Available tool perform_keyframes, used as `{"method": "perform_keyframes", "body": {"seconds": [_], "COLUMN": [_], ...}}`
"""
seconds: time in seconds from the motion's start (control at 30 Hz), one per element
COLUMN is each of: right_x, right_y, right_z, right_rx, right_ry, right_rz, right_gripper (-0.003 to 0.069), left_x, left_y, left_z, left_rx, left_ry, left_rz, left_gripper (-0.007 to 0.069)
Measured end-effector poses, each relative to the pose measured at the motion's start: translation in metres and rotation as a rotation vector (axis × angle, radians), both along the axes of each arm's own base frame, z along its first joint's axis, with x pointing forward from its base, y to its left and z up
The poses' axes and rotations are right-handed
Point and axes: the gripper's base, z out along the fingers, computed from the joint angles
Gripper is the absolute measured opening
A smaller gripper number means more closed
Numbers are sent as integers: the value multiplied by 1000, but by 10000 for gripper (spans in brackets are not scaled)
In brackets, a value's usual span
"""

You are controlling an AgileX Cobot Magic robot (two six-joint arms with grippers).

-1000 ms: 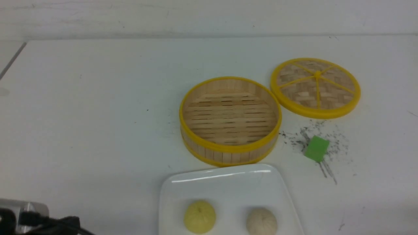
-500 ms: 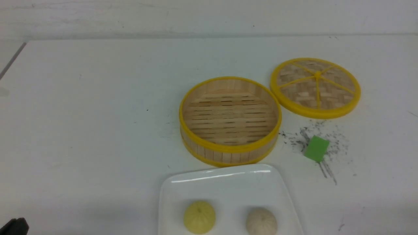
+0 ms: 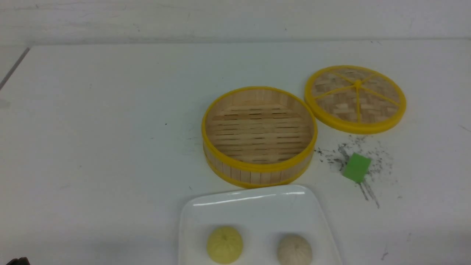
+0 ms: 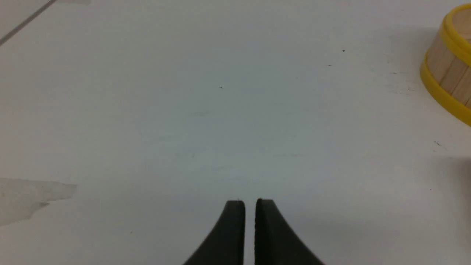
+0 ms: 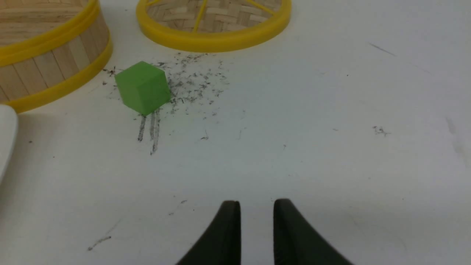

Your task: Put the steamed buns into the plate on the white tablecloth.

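Both steamed buns are seen on the plate (image 3: 257,213) at the near edge of the tabletop (image 3: 92,129), the yellow bun (image 3: 224,244) and the beige bun (image 3: 294,250) side by side and apart; the placing is judged done, so what remains is best a clean retreat, both arms kept low and clear of the plate. The left gripper (image 4: 250,206) is held over bare cloth, its jaws nearly closed with a thin slit between, nothing grasped; the right gripper (image 5: 256,206) shows jaws slightly parted and empty. Beyond the plate the empty steamer basket (image 3: 259,136) is set, its lid (image 3: 355,99) toward the far right; the green cube (image 3: 356,167) lies among dark scuffs near the right arm's path.
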Motion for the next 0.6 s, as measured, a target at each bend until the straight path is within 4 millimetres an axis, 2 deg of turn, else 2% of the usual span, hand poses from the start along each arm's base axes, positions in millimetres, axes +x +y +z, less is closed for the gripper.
{"method": "perform_keyframes", "body": {"seconds": [0.6], "right_x": [0], "right_y": [0], "right_z": [0], "right_rx": [0], "right_ry": [0], "right_rz": [0], "right_gripper": [185], "left_x": [0], "left_y": [1], "left_z": [0], "left_rx": [18], "left_ry": [2], "left_rz": [2], "left_gripper": [90]}}
